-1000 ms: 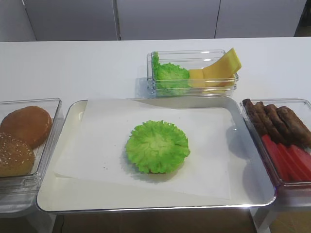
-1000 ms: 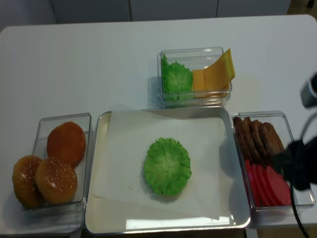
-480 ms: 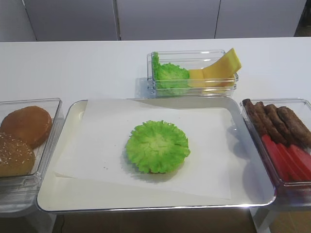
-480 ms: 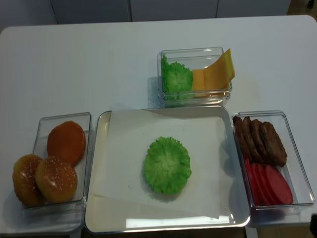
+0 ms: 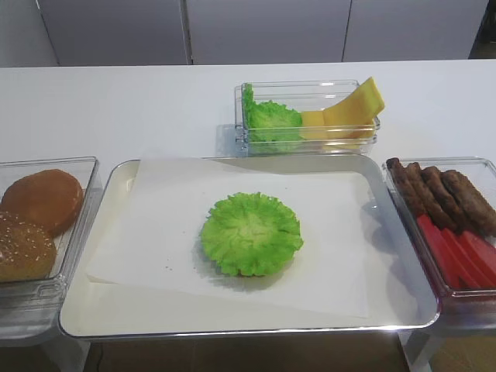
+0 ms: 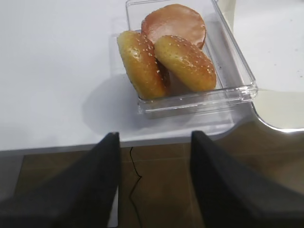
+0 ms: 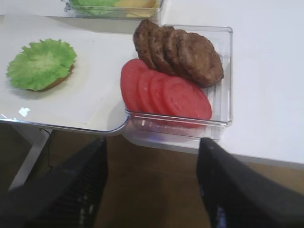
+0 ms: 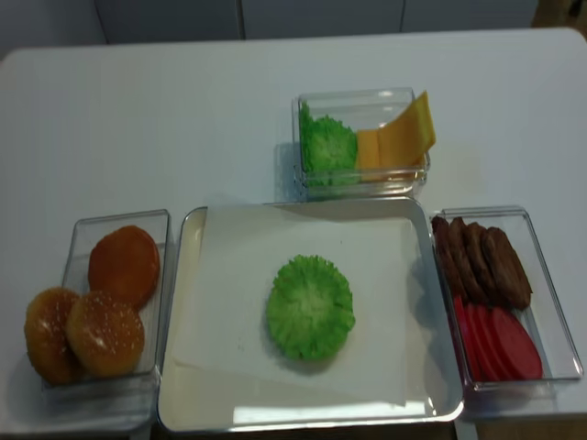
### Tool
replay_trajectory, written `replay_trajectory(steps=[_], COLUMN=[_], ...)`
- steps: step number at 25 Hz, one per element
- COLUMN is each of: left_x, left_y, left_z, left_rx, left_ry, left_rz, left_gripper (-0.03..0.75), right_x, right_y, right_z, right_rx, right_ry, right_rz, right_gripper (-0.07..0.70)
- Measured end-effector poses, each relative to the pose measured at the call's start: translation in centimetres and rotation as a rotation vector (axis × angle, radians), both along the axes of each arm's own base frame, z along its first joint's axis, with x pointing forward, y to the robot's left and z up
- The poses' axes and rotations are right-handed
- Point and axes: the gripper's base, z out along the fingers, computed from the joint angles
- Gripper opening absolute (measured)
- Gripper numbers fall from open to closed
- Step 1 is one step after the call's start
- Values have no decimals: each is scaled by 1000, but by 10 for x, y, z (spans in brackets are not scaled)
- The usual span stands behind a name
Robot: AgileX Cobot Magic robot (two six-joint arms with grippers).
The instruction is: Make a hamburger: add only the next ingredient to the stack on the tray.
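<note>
A frilly bright green lettuce leaf [image 5: 250, 233] lies flat on the stack in the middle of the paper-lined silver tray [image 5: 155, 318]. The leaf covers the bun bottom; only a sliver of its brown rim [image 7: 59, 81] peeks out in the right wrist view. My right gripper [image 7: 152, 185] hangs open and empty off the table's front edge, below the meat box. My left gripper [image 6: 154, 180] is likewise open and empty, off the front edge below the bun box. Neither gripper appears in the high views.
A clear box at the back holds more lettuce [image 5: 273, 120] and cheese slices [image 5: 349, 108]. Right of the tray, a box holds brown patties [image 5: 442, 190] and red tomato slices [image 5: 457, 256]. Left of the tray, a box holds domed buns [image 5: 43, 200].
The right arm, over the patty and tomato box a second ago, has pulled back toward the front and left the high views. The lettuce on the stack has not moved.
</note>
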Motion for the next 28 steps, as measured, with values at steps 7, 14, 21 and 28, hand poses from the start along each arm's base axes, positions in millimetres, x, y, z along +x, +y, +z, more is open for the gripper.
replay_trajectory(steps=[7, 14, 21, 28], left_x=[0, 0, 0, 0], left_y=[0, 0, 0, 0], left_z=[0, 0, 0, 0], left_rx=[0, 0, 0, 0], left_ry=[0, 0, 0, 0], left_rz=[0, 0, 0, 0], left_gripper=[355, 355, 355, 355], right_x=[8, 13, 13, 13], right_y=[-5, -4, -4, -4], right_z=[-9, -14, -14, -14], right_rx=[-50, -37, -37, -36], right_ry=[1, 1, -2, -4], right_rz=[-54, -63, -63, -65], right_gripper=[474, 473, 473, 473])
